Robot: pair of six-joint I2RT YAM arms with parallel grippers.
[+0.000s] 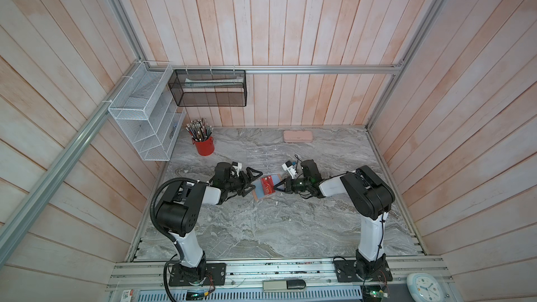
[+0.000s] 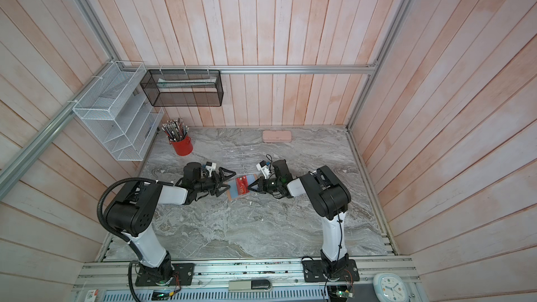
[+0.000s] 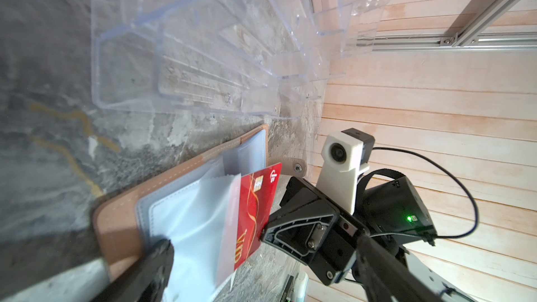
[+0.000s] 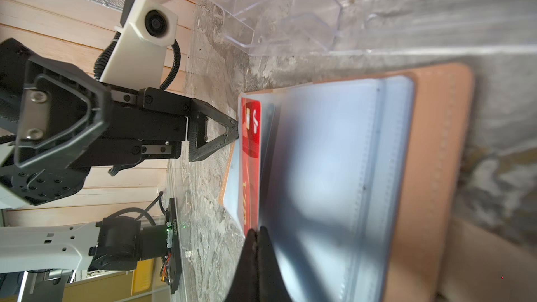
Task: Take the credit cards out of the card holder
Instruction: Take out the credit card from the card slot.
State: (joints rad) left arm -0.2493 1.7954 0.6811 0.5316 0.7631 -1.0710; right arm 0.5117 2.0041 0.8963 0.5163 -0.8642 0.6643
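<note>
I count two arms: left arm [image 1: 180, 199], right arm [image 1: 369, 193]. There is one card holder [image 3: 122, 222] with one red card [image 3: 255, 207] showing; more I cannot tell. The tabletop [image 1: 261, 228] carries one clear rack [image 1: 263, 156], one pink case [image 1: 298, 136] at the far edge and one pen cup [image 1: 204, 146] in the far left corner. I also count two wall baskets, a white basket [image 1: 139, 117] and a black basket [image 1: 209, 88], and one clock [image 1: 424, 286].

Bright, even, diffuse light with no clear source, only faint soft shadows on the table [image 1: 261, 228]; both top views fairly sharp but bowed at the edges, wrist views blurry up close, right gripper [image 4: 255, 242] and card holder [image 4: 436, 146] smeared, glints on clear rack [image 3: 203, 53].
</note>
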